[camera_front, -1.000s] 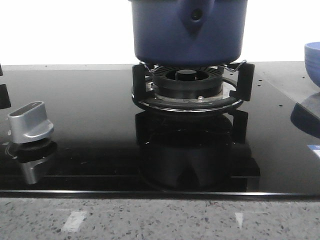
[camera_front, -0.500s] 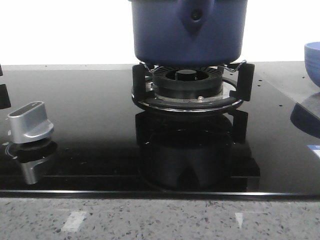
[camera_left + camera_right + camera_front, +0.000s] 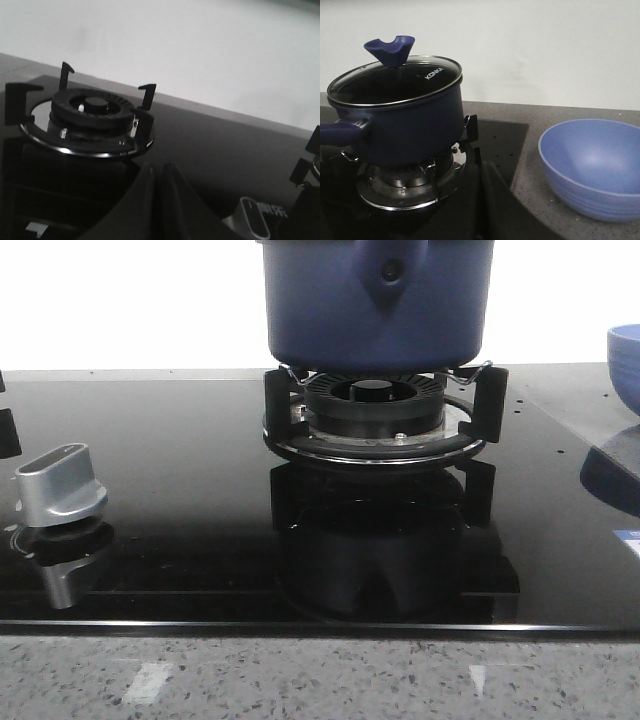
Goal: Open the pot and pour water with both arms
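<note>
Right wrist view: lid (image 3: 395, 85) reads "KONKA".

Exposure: background wall (image 3: 120, 300) blown out white, front view | Reflections: glossy cooktop (image 3: 180, 500) mirrors burner (image 3: 375, 415) and knob (image 3: 60, 485) | Left wrist view: dim, soft, grainy | Right wrist view: even light, mild blur

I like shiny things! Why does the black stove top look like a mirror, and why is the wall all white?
Front view: the glossy stove top mirrors the burner and silver knob, and the bright wall is washed out behind the pot. Left wrist view: dim and grainy. Right wrist view: evenly lit, glass lid readable, blue bowl clear.
</note>
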`<state>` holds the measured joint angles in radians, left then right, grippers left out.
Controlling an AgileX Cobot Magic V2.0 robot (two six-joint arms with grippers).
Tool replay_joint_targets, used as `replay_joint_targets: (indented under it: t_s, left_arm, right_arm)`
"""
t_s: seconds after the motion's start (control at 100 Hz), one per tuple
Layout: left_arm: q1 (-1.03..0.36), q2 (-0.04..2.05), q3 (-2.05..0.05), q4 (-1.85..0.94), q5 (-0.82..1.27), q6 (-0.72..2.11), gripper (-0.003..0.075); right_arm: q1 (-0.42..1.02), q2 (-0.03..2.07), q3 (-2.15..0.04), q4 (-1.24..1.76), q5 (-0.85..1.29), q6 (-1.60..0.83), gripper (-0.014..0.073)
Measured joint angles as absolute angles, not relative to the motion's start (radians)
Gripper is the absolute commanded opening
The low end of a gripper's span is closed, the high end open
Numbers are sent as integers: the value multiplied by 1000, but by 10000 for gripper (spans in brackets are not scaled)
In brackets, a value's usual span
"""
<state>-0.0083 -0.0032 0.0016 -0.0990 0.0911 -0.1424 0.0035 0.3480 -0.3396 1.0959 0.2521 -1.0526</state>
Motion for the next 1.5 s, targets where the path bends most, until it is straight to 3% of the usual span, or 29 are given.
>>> replay_joint_targets:
  t_s: [1.15,1.26,1.5]
  left_arm:
    - [-8,-3,2,-99,163,-142,-20]
    - [-8,-3,2,-99,165,-142,-20]
    - [-8,-3,2,-99,165,-142,-20]
  right_arm:
    - [4,348,-337,1061,187,-1030,-46]
    - [4,348,-319,861,102,-841,-46]
    - [-4,280,-188,73,51,-93,-46]
